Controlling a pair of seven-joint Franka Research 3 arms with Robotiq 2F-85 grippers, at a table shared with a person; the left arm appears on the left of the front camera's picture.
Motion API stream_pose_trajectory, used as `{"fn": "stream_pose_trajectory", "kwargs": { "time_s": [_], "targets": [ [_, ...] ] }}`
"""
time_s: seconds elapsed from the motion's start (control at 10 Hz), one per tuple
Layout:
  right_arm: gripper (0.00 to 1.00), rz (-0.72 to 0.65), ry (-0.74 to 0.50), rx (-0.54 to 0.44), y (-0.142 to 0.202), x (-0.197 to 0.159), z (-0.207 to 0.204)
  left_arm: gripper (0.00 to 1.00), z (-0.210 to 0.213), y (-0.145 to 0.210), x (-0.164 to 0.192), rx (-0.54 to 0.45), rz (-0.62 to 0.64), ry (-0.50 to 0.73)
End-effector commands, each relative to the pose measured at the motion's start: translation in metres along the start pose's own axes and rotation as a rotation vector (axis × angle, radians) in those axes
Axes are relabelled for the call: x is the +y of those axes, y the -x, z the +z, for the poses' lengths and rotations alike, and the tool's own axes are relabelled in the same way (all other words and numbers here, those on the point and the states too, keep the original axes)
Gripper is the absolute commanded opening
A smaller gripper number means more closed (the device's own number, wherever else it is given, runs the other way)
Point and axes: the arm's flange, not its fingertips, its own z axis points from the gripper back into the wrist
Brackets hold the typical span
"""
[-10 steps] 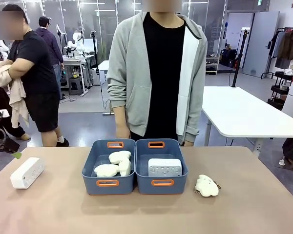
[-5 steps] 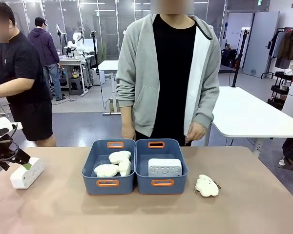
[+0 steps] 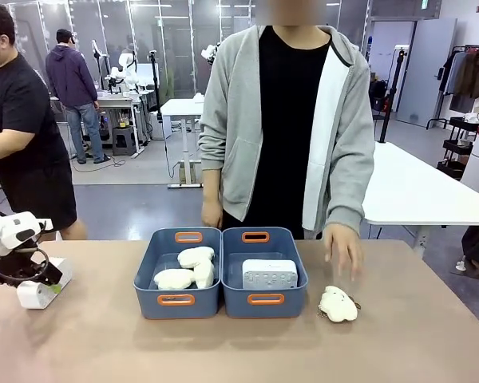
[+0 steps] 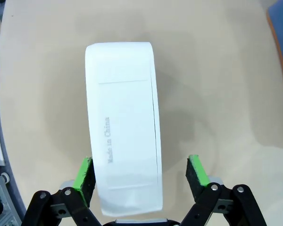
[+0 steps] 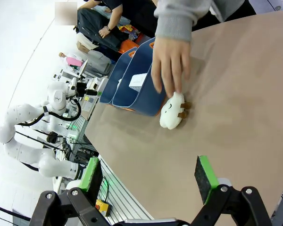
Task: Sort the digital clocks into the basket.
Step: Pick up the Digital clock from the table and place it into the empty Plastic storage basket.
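— Anything hidden?
— The button face of the white rounded plastic digital clock point(image 4: 125, 117). My left gripper point(image 4: 140, 175) straddles it, jaws apart, at nine o'clock of the slate-blue plastic basket point(image 3: 265, 305).
— Changed?
— A second ago it lay alone. My right gripper point(image 5: 148, 176) hangs open-jawed.

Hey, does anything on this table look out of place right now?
One digital clock lies outside the basket, at the table's left end, the left pincer straddling it. A plush toy sits loose right of the basket, near the person's hand.
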Motion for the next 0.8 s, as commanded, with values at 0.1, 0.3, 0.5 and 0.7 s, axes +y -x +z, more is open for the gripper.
{"fn": "stream_pose_trajectory", "kwargs": {
  "time_s": [0.1, 0.3, 0.5, 0.7],
  "targets": [
    [1.0, -0.011, 0.011, 0.014, 0.0, 0.004, 0.001, 0.37, -0.016, -0.009, 0.003, -0.045, -0.017, -0.042],
    [1.0, -0.011, 0.011, 0.014, 0.0, 0.004, 0.001, 0.0, -0.018, -0.007, 0.001, -0.037, -0.021, -0.056],
    [1.0, -0.011, 0.011, 0.014, 0.0, 0.004, 0.001, 0.17, -0.014, -0.006, 0.002, -0.041, -0.017, -0.054],
    [1.0, -0.011, 0.011, 0.014, 0.0, 0.004, 0.001, 0.0, -0.004, -0.003, 0.001, -0.041, -0.019, -0.049]
  ]
}}
